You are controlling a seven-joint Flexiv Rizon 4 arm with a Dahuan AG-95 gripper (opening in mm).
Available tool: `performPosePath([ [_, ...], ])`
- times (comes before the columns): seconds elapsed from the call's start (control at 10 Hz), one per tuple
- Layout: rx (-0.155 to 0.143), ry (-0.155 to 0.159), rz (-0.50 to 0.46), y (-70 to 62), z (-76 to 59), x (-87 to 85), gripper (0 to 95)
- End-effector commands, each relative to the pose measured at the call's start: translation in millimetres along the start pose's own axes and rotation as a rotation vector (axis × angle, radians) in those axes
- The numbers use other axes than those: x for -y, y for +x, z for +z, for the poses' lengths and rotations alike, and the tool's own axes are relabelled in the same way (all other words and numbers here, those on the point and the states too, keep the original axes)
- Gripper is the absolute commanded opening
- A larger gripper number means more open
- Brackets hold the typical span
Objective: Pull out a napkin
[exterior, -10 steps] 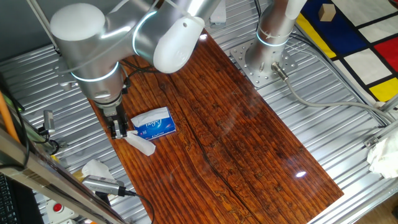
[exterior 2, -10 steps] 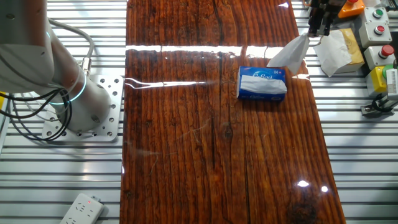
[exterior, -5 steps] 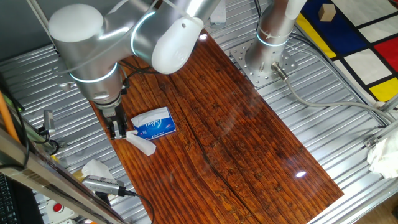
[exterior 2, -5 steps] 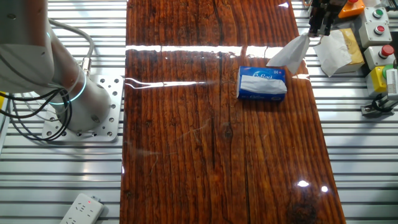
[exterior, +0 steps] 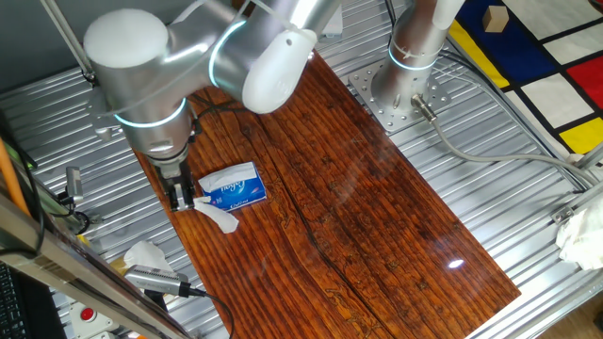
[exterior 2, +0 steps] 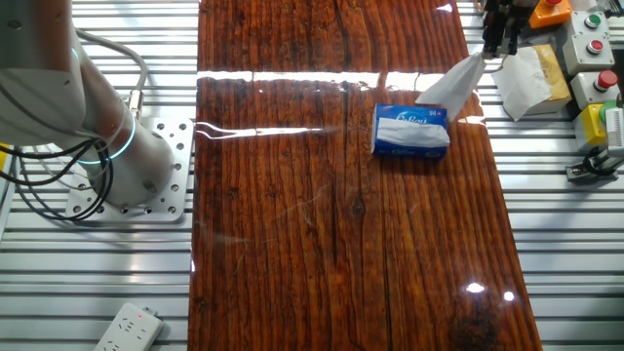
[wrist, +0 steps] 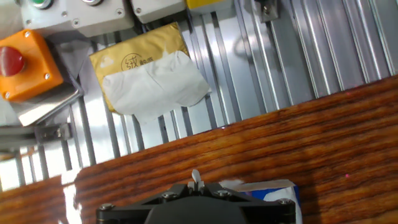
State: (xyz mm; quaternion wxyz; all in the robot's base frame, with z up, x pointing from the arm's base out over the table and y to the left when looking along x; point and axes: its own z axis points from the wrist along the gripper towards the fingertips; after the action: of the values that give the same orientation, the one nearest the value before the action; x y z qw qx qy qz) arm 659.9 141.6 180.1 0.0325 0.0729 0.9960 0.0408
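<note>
My gripper (exterior: 179, 195) hangs over the near-left edge of the wooden board, shut on one end of the white napkin (exterior: 217, 216). The napkin trails down from the fingers beside the blue tissue pack (exterior: 233, 185). In the other fixed view the gripper (exterior 2: 497, 39) holds the napkin (exterior 2: 450, 86) stretched at a slant down to the top edge of the pack (exterior 2: 411, 131); I cannot tell whether its lower end is still inside. In the hand view a white napkin tip (wrist: 196, 178) sticks up between the shut fingers of the gripper (wrist: 196, 185), with the pack (wrist: 268, 189) just to the right.
A white paper wad (exterior 2: 522, 80) lies on a yellow pack (wrist: 134, 53) on the metal slats beside the board. Button boxes (exterior 2: 585, 39) and an orange box with a red button (wrist: 25, 59) stand close by. A second arm's base (exterior 2: 127, 166) is across the board.
The arm's upper joints have shifted slightly to the right. The gripper stays shut on the napkin, which hangs a little closer to the pack.
</note>
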Motion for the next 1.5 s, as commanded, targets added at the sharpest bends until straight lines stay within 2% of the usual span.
performPosePath([
  [0.1,-0.012,-0.003,-0.093,-3.1,0.5,-2.1,0.0],
  [0.6,-0.024,0.005,-0.185,-3.1,0.5,-2.1,0.0],
  [0.7,-0.03,-0.007,-0.194,-3.1,0.5,-2.1,0.0],
  [1.0,-0.036,0.003,-0.247,-3.1,0.5,-2.1,0.0],
  [1.3,-0.04,0.004,-0.274,-3.1,0.5,-2.1,0.0],
  [1.5,-0.055,0.012,-0.258,-2.5,0.0,-3.5,0.0],
])
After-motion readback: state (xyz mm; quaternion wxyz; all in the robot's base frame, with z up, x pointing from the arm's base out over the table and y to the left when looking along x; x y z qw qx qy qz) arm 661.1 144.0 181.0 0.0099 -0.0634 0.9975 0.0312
